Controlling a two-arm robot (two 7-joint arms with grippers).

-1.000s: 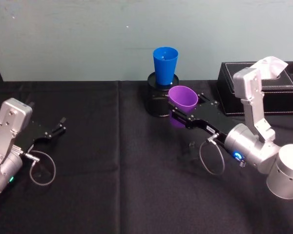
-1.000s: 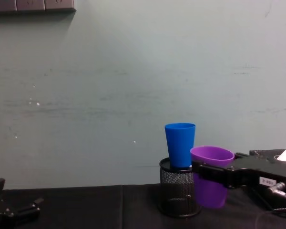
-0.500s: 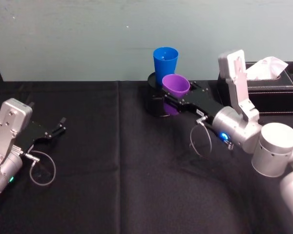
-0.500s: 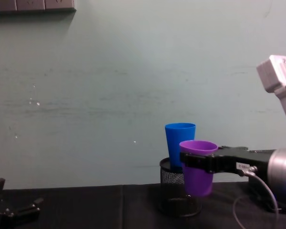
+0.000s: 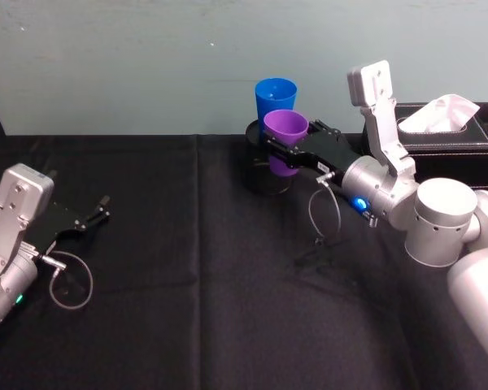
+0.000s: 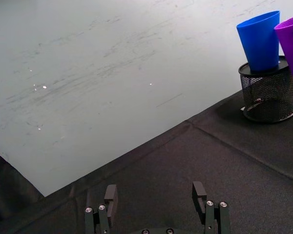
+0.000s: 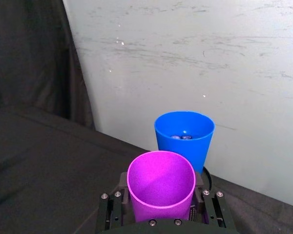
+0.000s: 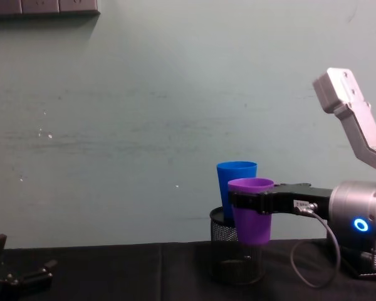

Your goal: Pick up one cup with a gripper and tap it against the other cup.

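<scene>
The purple cup (image 5: 285, 130) hangs upright in the air with my right gripper (image 5: 283, 152) shut around its wall. It is just in front of the blue cup (image 5: 275, 96), which stands on a black wire-mesh holder (image 5: 264, 177) by the wall. In the chest view the purple cup (image 8: 250, 216) overlaps the blue cup (image 8: 236, 172), with its rim a little lower. The right wrist view shows the purple cup (image 7: 161, 184) close to the blue cup (image 7: 184, 134); whether they touch I cannot tell. My left gripper (image 5: 98, 213) rests open at the table's left, far from both.
A black tissue box (image 5: 451, 138) stands at the back right, behind my right arm. The table is covered with a black cloth (image 5: 195, 284). A pale green wall (image 8: 144, 113) rises right behind the mesh holder (image 8: 229, 251).
My right gripper has carried the purple cup forward and to the left, toward the blue cup. The left arm has not moved.
</scene>
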